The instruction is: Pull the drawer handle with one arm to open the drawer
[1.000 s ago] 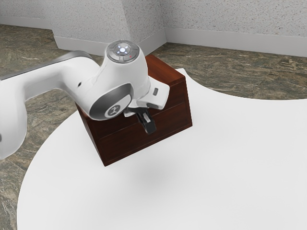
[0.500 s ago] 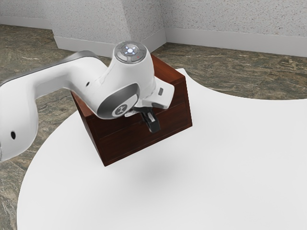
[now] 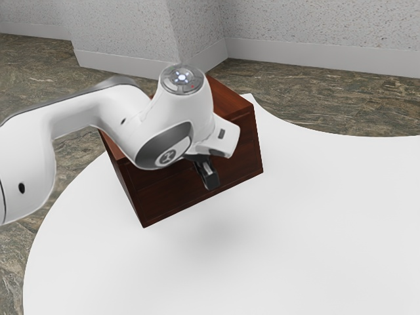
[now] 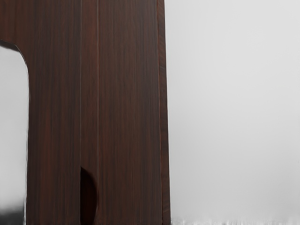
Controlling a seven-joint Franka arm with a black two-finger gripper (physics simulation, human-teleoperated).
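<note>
One black gripper (image 3: 209, 176) was seen held close against the front face of the single dark wooden drawer cabinet (image 3: 239, 149), which was set by the far edge of the one white table (image 3: 295, 249); how far the gripper was opened could not be told.

White rounded arm (image 3: 79, 125), grey joint cap (image 3: 164, 148) with pale mark, round grey top disc (image 3: 181, 80), small lights
</note>
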